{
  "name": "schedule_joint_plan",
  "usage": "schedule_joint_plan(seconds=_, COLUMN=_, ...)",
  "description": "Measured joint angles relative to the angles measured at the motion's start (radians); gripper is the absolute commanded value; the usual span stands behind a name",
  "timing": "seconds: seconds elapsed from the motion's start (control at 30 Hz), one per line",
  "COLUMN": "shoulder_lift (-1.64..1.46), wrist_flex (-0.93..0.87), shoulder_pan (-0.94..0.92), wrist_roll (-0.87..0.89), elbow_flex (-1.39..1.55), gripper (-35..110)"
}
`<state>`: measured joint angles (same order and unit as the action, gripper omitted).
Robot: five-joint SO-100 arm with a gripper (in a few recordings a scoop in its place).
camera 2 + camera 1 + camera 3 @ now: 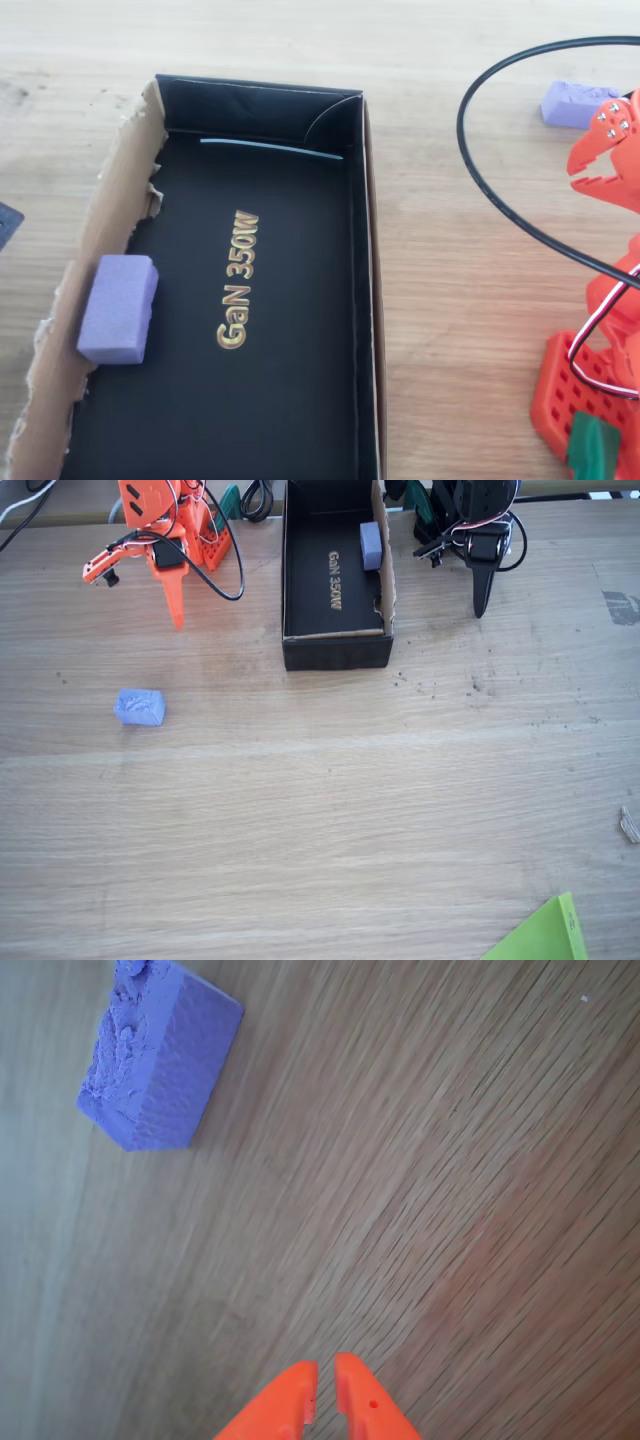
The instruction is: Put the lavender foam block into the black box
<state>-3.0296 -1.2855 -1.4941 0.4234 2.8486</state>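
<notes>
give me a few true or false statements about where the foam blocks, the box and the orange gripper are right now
1. The rumpled bluish-lavender foam block lies on the bare wooden table, outside the long black cardboard box. True.
2. The orange two-finger gripper is clamped on that block. False: its tips sit nearly together with nothing between them, and the block lies apart from them in the wrist view.
3. A smoother, paler lavender foam block sits inside the box against its torn brown-edged wall. True.
4. The black box carries silver "USB" lettering. False: its floor reads "GaN 350W" in gold.
5. The rumpled block is propped on the box rim. False: it lies flat on the table, well apart from the box.
</notes>
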Motion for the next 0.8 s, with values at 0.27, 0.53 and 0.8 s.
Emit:
schedule_joint_plan(seconds=0.27, shoulder_lift=0.0, wrist_flex=-0.002, shoulder_pan=-0.126, wrist_roll=-0.281, elbow_flex=0.0, gripper=0)
schedule_joint_plan(seconds=0.53, shoulder_lift=0.0, wrist_flex=-0.002, shoulder_pan=-0.123, wrist_roll=-0.298, elbow_flex=0.0, gripper=0)
schedule_joint_plan(seconds=0.8, shoulder_lift=0.0, wrist_flex=-0.002, shoulder_pan=-0.129, wrist_roll=-0.298, elbow_flex=0.0, gripper=0)
